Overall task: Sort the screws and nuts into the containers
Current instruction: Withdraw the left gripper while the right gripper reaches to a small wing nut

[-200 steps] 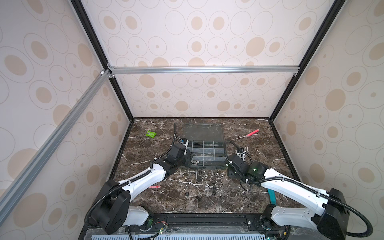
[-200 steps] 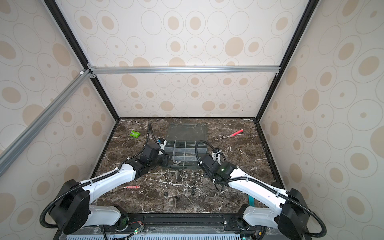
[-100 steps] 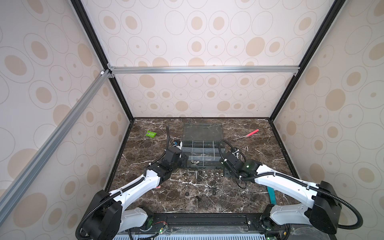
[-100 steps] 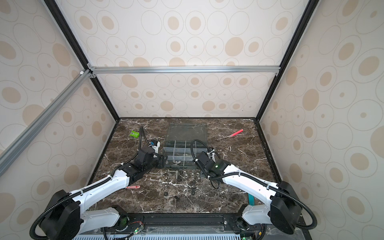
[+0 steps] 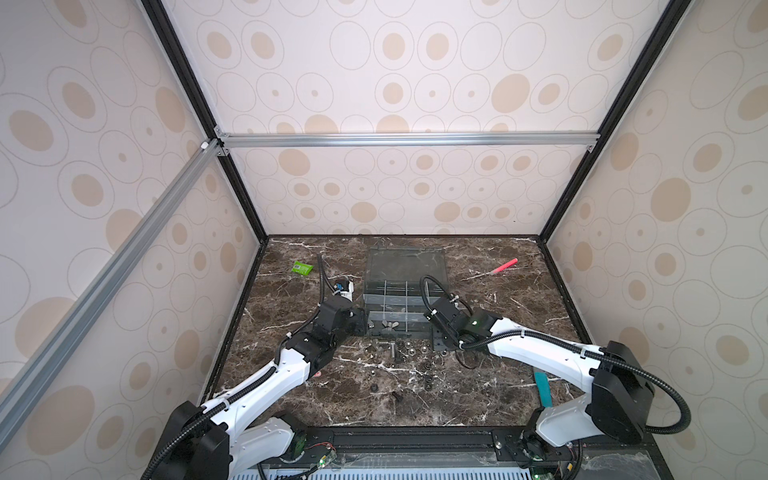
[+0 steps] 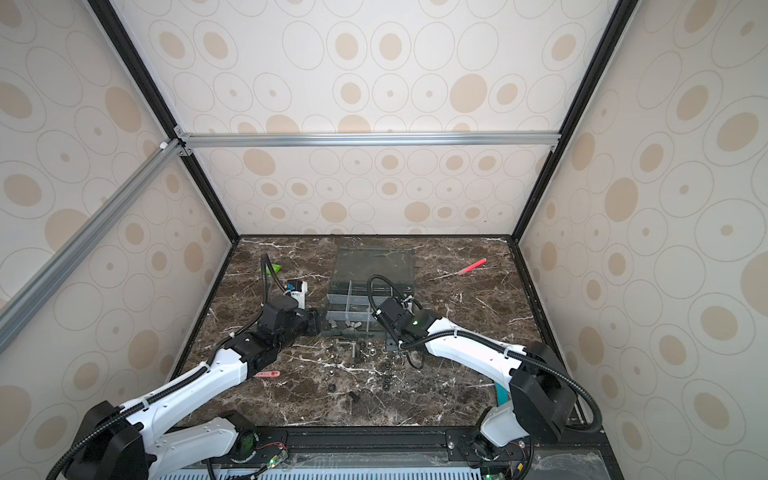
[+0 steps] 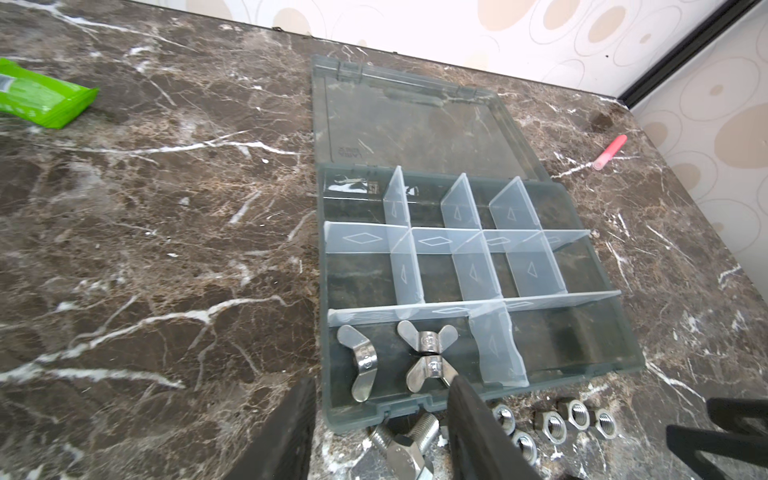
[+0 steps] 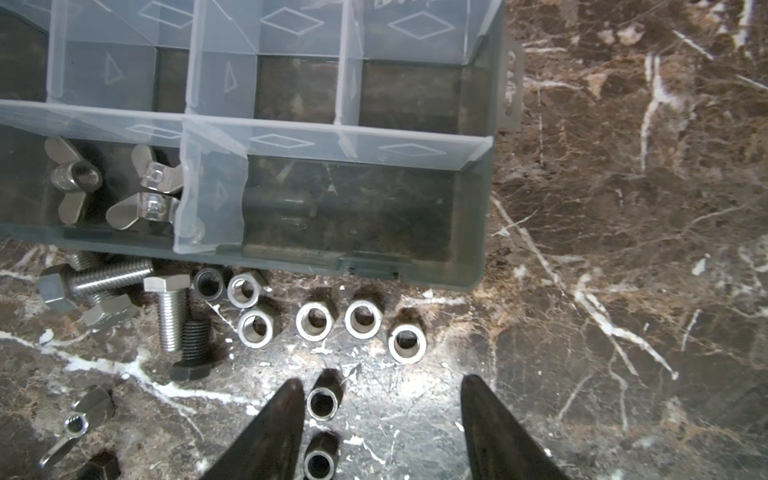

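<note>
- Left gripper [image 7: 381, 380]: jaws spread, gripping nothing, in the air beside the left side of the box [image 8: 473, 228]; both fingers left of the front cell holding three wing nuts [image 7: 428, 353].
- Right gripper [image 8: 382, 380]: jaws spread, empty, low over the loose nuts [image 8: 361, 318] just in front of the box.
- Screws [image 8: 170, 316]: piled beside those nuts, against the box front.

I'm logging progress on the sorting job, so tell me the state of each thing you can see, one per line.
Organizer box: lid open, laid flat behind it.
Wing nuts: three, in the front left cell.
Hex nuts: loose on the table before the box.
Screws: loose on the table, unsorted.
Left gripper: open, in the air beside the box's left side.
Right gripper: open, empty, over loose nuts.
</note>
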{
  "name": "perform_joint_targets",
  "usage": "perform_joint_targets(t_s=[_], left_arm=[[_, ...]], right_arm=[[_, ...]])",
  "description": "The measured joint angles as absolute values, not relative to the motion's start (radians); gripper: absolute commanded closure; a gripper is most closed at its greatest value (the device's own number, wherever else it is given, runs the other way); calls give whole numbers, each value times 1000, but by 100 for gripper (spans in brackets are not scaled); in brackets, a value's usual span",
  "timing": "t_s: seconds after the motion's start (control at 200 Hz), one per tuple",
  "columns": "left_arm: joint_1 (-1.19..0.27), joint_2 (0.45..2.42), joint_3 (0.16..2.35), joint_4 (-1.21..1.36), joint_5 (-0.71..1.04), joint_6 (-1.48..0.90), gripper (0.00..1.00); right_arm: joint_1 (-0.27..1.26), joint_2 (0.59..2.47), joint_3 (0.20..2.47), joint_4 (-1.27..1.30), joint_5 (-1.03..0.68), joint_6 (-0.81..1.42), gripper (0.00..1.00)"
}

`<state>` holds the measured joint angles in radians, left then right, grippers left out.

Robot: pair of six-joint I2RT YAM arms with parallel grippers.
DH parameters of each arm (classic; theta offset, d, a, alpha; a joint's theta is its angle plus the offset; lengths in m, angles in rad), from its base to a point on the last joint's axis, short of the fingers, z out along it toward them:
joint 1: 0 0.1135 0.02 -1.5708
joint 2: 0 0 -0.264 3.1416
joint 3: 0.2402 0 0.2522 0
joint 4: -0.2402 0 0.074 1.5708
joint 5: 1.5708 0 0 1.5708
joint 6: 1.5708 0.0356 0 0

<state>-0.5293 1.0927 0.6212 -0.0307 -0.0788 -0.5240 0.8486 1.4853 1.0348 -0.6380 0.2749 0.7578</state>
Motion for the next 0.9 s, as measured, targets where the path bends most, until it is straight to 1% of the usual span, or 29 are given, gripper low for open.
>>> perform_joint_targets(t_s=[0.21,0.4,0.69,0.895], left_arm=[[-498,1066,593,-34,-82,-528,48],[-463,1028,590,-43,-86,-527,47],[-382,956,582,-88,-103,-516,46],[-359,922,562,-103,-107,-516,46]], right_arm=[[882,1567,1097,-617,235,746,37],[937,1687,1202,-616,200,719,37],[1028,1802,1305,-612,107,665,38],[1071,1877,1354,-600,30,638,38]])
